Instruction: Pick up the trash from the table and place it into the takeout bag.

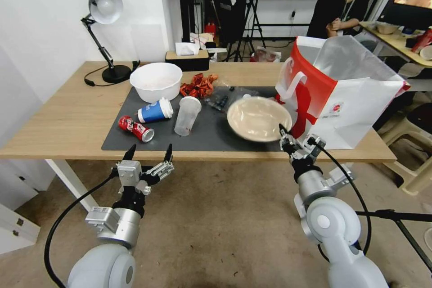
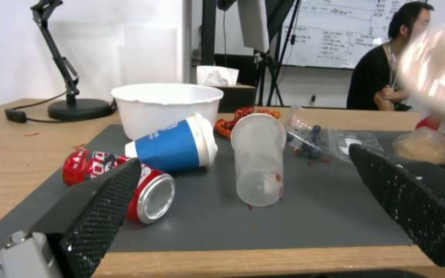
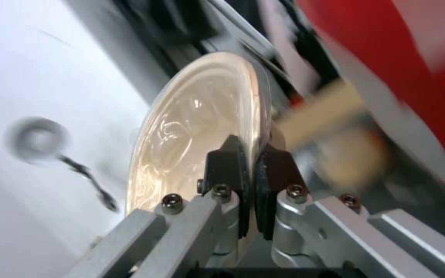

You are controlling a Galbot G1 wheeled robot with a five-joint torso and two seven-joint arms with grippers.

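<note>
Right pincer (image 1: 284,137) pinching the shallow beige bowl (image 1: 258,118) by its rim, centre-right of frame; the thin grip risks slipping short of the takeout bag (image 1: 346,99). Left pincer (image 1: 148,153) spread, lower left.

Mat (image 1: 211,132) on table (image 1: 63,117): can (image 1: 136,128) leftmost, paper cup (image 1: 155,111) behind it, plastic cup (image 1: 186,115) right of both, bowl (image 1: 258,118) beside takeout bag (image 1: 346,94) at right

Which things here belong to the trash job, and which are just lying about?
Job:
beige bowl, clamped at its rim by the right gripper
soda can
blue cup
clear cup
takeout bag
left gripper, open at the table edge

Lying about:
desk lamp
tissue box
</note>
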